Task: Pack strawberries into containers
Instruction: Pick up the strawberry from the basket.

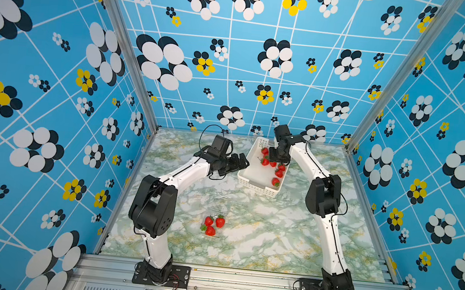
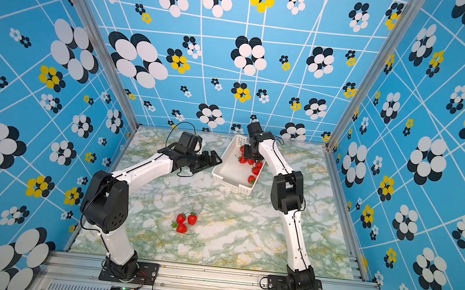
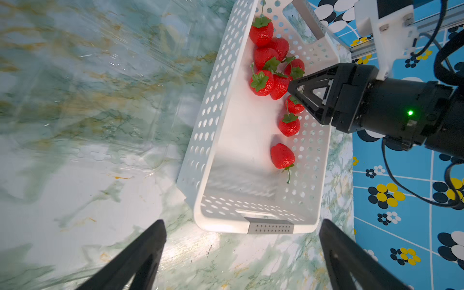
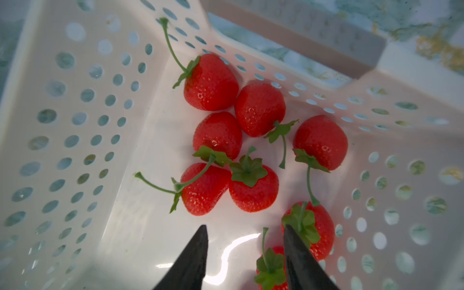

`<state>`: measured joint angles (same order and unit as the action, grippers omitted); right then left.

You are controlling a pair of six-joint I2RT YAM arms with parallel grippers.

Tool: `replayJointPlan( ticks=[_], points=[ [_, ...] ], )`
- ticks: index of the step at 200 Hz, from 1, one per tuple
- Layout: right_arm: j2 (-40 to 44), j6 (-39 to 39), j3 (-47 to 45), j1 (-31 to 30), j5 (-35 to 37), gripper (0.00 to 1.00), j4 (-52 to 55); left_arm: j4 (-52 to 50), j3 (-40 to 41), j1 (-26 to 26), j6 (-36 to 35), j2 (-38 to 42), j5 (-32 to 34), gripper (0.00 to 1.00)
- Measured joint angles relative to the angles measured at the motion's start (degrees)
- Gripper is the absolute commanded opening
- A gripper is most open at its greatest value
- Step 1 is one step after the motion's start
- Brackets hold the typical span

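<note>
Several red strawberries (image 3: 262, 56) lie in a white perforated basket (image 3: 200, 140), most of them at its far end. My right gripper (image 4: 245, 227) reaches down into the basket (image 1: 254, 182). It is open, and one strawberry (image 4: 272, 266) sits between the fingers, close to one of them. My left gripper (image 3: 243, 222) hangs open and empty just outside the basket's left side. Three strawberries (image 1: 212, 225) sit together at the table's front, inside a faint clear container. A second clear container (image 3: 100, 155) lies empty left of the basket.
The marble table (image 1: 274, 242) is boxed in by blue patterned walls on three sides. An aluminium rail (image 1: 241, 280) with both arm bases runs along the front. The basket lies at the back, slightly right of centre, angled.
</note>
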<state>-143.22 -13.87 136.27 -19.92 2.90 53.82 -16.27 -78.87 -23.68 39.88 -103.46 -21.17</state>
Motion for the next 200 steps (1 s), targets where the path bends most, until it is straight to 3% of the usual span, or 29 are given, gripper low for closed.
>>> replayJointPlan(
  ticks=[200],
  points=[
    [-8.11,2.34,7.8,1.49,-2.38,0.52,-0.39,0.0,-0.92,-1.11,0.0,-0.31,-0.28,0.96]
  ],
)
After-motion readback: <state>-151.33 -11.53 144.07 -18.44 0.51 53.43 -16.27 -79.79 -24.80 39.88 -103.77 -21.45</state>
